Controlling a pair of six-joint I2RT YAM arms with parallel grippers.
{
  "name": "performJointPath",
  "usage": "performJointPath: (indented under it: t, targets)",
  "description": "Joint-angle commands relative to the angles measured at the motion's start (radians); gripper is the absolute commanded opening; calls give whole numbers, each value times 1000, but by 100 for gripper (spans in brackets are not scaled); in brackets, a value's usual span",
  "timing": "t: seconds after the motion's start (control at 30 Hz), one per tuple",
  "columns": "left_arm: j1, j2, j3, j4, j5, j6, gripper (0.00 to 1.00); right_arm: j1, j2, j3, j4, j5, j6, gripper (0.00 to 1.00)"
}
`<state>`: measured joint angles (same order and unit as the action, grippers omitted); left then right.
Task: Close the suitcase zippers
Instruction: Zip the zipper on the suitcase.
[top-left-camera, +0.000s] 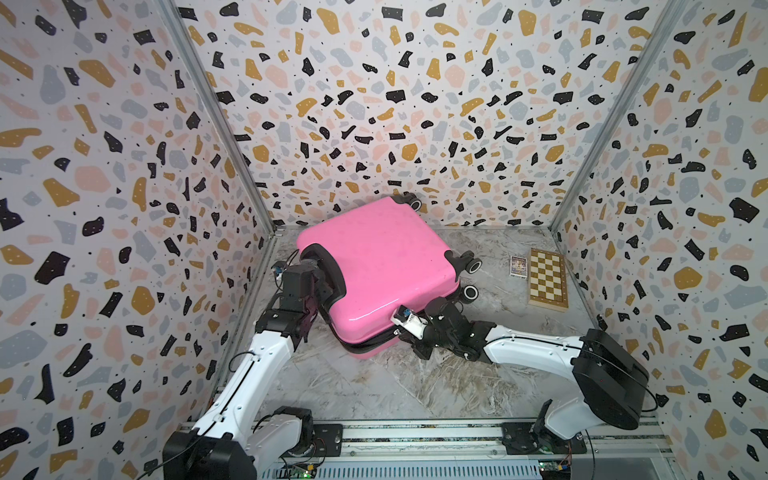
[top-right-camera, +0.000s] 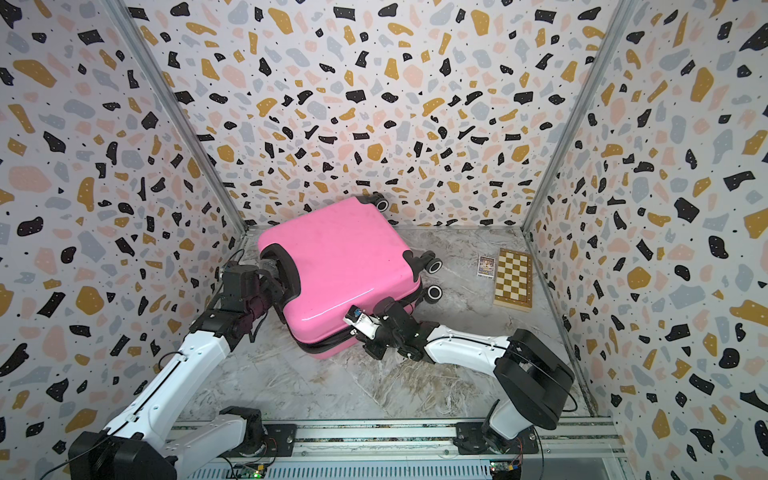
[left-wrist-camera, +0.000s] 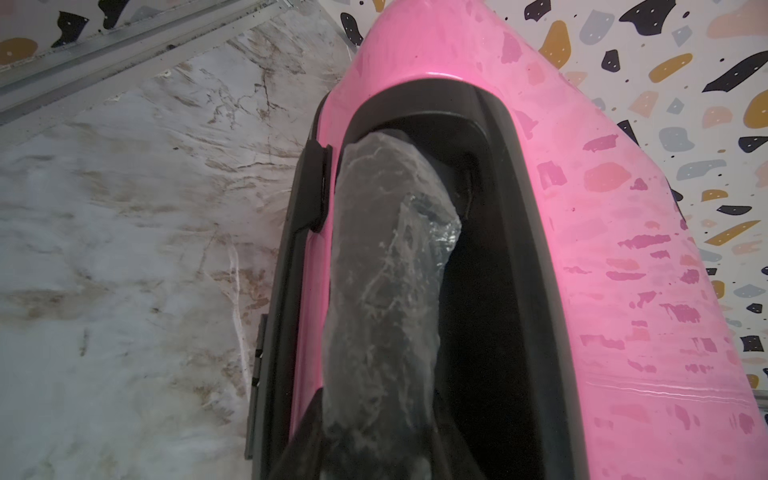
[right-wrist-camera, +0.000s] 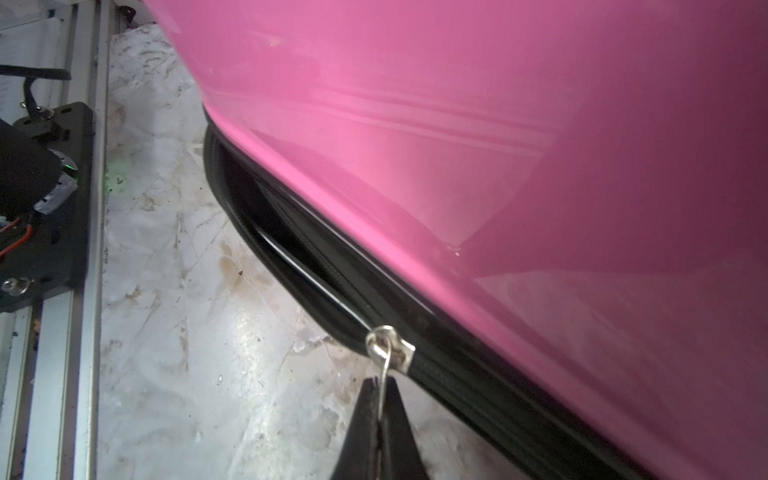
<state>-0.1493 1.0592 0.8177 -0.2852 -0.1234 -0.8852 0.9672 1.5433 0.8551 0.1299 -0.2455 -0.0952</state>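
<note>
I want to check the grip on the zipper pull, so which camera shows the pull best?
The right wrist view: the pull sits close and sharp, its tab pinched in the right gripper. Both top views hide it behind that gripper; the left wrist view shows the handle, no pull.

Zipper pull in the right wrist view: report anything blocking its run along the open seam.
Nothing visible does. The right end effector pinches the zipper pull, and the open zipper band ahead lies bare.
</note>
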Motion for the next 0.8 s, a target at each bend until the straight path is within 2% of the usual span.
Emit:
performJointPath:
  t: [0.0,0.1,0.17,0.27,0.37,0.5,0.67,0.77]
  targets:
    - [-44,6,-13,46,172,-21,4,18,-6,48,31,16,40,0]
    - [-45,11,37,-17,201,94,59,-35,-32,26,18,58,60,0]
    - [-45,10,81,-86,209,184,74,-98,-71,-10,25,49,84,0]
    - [-45,-6,123,-136,236,335,86,-206,-147,-90,62,9,99,0]
    - [-45,-17,165,-179,261,487,94,-311,-206,-148,81,-21,106,0]
    - [-45,-14,207,-238,275,712,91,-433,-239,-169,48,-15,118,0]
    - [-45,15,253,-346,479,1160,87,-527,-246,-169,10,-13,107,0]
    - [-45,71,308,-475,538,1424,86,-562,-238,-165,0,-34,113,0]
